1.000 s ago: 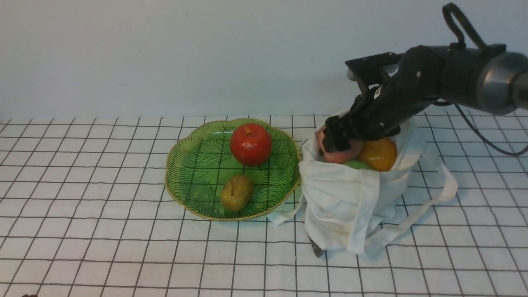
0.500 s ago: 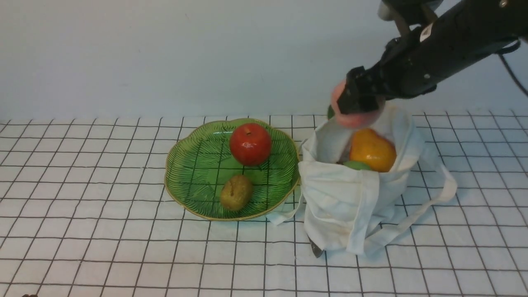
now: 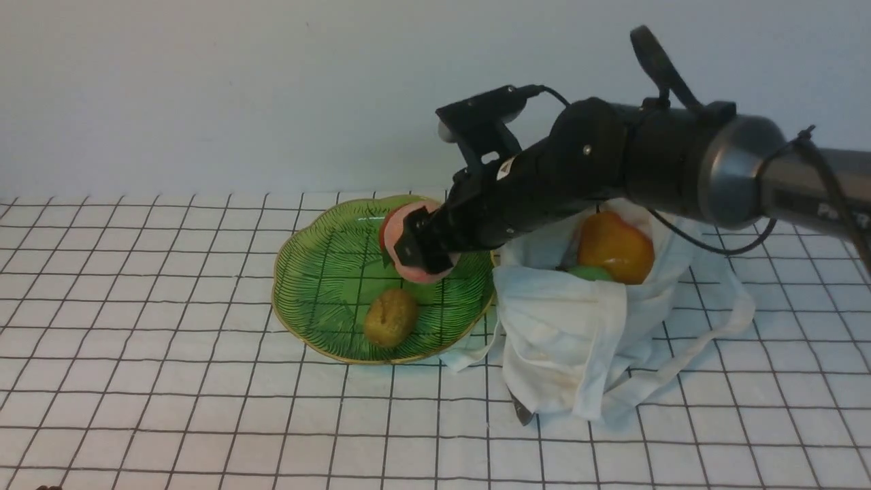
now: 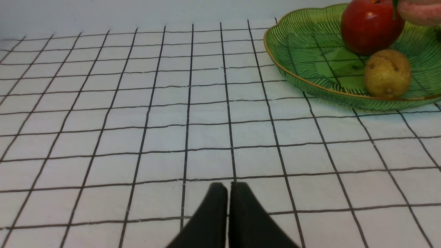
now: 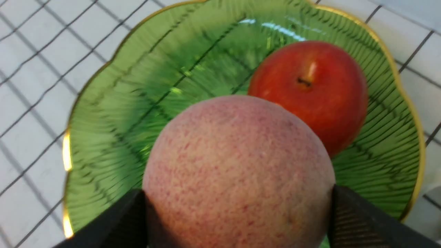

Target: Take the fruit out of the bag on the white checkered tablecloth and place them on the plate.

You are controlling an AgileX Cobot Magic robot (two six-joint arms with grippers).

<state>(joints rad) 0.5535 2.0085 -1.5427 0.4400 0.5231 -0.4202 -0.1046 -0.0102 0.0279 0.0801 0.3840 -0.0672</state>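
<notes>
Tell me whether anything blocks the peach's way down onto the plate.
The right gripper holds the peach above the plate, right beside the red apple; straight down it may bump it. Bare plate left of the apple looks free.

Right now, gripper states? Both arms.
Left gripper: shut, empty, above the tablecloth.
Right gripper: shut on the peach, over the plate.

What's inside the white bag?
An orange-yellow pear and part of a light-green fruit peek out of the bag. Its cloth hides anything deeper.
</notes>
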